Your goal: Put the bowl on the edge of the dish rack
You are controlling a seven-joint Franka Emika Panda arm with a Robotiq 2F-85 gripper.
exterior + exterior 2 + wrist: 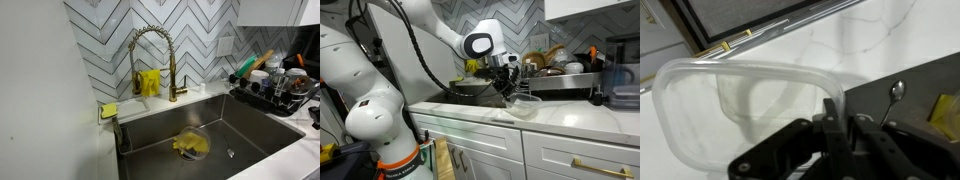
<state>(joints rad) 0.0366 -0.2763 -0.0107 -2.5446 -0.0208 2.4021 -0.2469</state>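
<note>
Worktop [575, 116]: white marbled counter, chevron tile behind it.
Sink [255, 120]: steel, holds a second clear bowl with a yellow cloth [190, 144].
Dish rack [566, 80]: black, crowded, toward the worktop's back edge.
Bowl [526, 103]: glassy, near the worktop's front edge, between sink and rack.
Gripper [506, 90]: jaws appear pinched on the bowl's sink-side rim [836, 100].
Key relation: the rack lies behind the bowl, away from the sink.
In the way: probably the crockery along the rack's near edge.

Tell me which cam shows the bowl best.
Wrist view: the bowl fills the frame, rim pinched in the gripper. In an exterior view the bowl is small, at the counter. The exterior view of the sink misses it.
</note>
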